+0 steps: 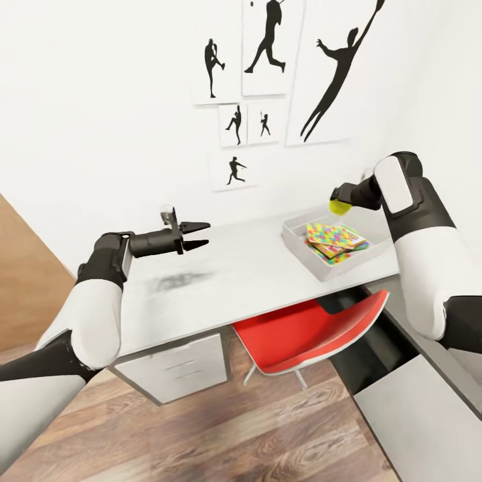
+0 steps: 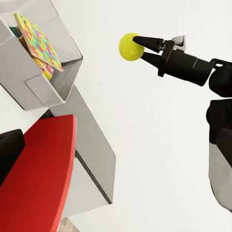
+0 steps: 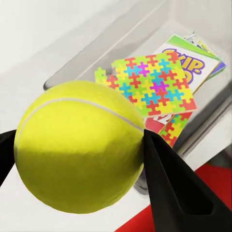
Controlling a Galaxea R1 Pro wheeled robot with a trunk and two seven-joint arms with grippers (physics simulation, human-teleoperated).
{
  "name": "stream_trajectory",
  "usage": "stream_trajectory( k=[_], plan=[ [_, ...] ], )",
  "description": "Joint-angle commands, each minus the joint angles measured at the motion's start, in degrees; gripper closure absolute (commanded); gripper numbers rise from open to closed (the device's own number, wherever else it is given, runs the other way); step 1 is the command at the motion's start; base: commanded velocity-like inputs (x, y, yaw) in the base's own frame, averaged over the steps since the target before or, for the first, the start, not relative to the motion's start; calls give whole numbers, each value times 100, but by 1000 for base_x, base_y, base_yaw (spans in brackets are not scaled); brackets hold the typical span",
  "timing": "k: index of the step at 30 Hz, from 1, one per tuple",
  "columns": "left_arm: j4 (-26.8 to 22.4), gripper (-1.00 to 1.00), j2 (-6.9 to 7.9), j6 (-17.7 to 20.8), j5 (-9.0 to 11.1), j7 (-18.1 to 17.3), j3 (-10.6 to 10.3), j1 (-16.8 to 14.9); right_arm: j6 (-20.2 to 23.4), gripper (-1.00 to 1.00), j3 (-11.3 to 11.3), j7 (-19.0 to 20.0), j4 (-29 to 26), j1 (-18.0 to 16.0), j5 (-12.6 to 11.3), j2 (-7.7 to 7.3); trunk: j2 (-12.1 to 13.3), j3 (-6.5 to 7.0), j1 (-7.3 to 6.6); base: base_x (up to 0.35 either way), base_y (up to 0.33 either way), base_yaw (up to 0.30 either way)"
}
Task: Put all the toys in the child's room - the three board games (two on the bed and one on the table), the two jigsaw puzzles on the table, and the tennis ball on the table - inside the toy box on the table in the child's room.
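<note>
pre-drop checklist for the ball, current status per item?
1. Right gripper shut on the tennis ball: ok.
2. Ball over the toy box: ok, above its far edge in the head view.
3. Free space in the box: cannot tell; a jigsaw puzzle lies on the SKIP-BO box.
4. Left gripper open, clear of the box: ok.
5. All other toys boxed: cannot tell.

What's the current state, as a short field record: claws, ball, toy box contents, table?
right claw: shut on the tennis ball, held above the toy box
left claw: open, holding nothing, above the table
toy box contents: jigsaw puzzle on top, SKIP-BO box beneath; other items hidden
tennis ball: not yet in the box
</note>
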Motion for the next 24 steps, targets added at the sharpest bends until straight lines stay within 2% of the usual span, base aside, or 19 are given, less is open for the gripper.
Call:
stream_trajectory(
  k=[1, 6, 13, 18, 24],
  plan=[
    [-5, -100, -33, 60, -61, -42, 39, -9, 10, 100, 22, -83, 2, 20, -75, -12, -11, -11, 4, 37, -87, 0],
    [-5, -100, -77, 60, -65, -37, 96, -8, 10, 100, -207, -91, 27, 139, -73, -18, -11, -11, 4, 96, -32, 0],
    [-5, -100, -82, 60, -61, -36, 112, -8, 10, 100, -555, -96, 33, 276, -73, -12, -11, -28, 4, 252, 69, -72],
    [-5, -100, -79, 60, -61, -41, 120, -8, 10, 100, -588, -96, 38, 279, -74, -15, -11, -48, 4, 168, 63, -199],
    [-5, -100, -78, 60, -61, -42, 137, -7, 10, 100, -589, -96, 34, 279, -73, -17, -11, -54, 4, 23, 8, -42]
  ],
)
